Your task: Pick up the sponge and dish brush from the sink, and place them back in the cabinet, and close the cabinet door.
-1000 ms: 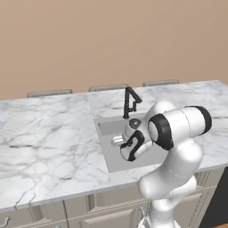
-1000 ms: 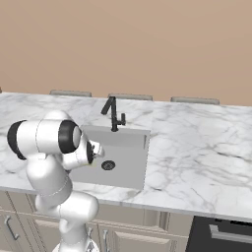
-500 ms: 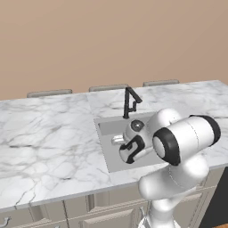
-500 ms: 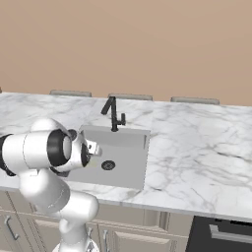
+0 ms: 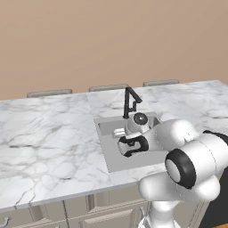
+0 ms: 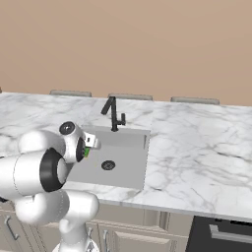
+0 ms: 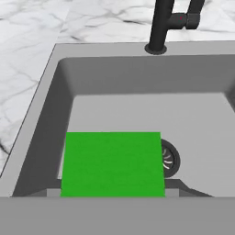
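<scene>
The arm [image 6: 47,170] leans over the sink's [image 6: 129,160] left side, a green sponge [image 6: 86,152] at its hand.

No readable text, labels, brands, numbers or signs on any surface

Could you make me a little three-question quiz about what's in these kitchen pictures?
1. True or false: the sponge lies on the marble counter beside the sink.
2. What colour is the faucet?
   A. silver
   B. black
   C. white
3. Fill in: in the hand view, the round drain peeks out from behind the sponge's ____ edge.

Key:
1. False; the sponge is over the sink basin, near the drain.
2. B
3. right
</scene>
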Motion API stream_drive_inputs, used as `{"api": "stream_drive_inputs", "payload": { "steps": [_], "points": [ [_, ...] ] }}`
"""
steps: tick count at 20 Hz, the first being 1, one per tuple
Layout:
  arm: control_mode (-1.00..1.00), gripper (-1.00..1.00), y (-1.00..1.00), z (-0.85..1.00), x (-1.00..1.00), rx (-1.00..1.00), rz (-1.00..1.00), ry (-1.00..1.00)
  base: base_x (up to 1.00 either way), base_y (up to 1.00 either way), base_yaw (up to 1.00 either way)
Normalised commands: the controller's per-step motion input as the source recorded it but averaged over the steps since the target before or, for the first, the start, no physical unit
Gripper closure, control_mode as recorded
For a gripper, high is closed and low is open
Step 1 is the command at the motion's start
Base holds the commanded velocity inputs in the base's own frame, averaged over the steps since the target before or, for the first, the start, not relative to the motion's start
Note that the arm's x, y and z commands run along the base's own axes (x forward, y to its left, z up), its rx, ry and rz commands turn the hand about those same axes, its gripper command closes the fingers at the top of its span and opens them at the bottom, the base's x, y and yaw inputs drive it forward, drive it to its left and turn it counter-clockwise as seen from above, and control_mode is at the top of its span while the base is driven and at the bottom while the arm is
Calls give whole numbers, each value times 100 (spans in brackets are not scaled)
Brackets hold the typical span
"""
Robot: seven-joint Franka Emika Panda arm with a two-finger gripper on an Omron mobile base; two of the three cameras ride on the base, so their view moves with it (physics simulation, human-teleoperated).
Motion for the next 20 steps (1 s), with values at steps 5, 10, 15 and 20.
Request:
{"api": "stream_drive_inputs", "payload": {
  "steps": [5,10,15,20],
  "points": [
    [-100,100,0,56,-5,0,0,1,0,0,0],
    [-100,100,0,52,-9,0,0,2,0,0,0],
    [-100,100,0,48,-12,0,0,2,0,0,0],
    [-100,100,0,33,-20,0,0,1,0,0,0]
  ]
}}
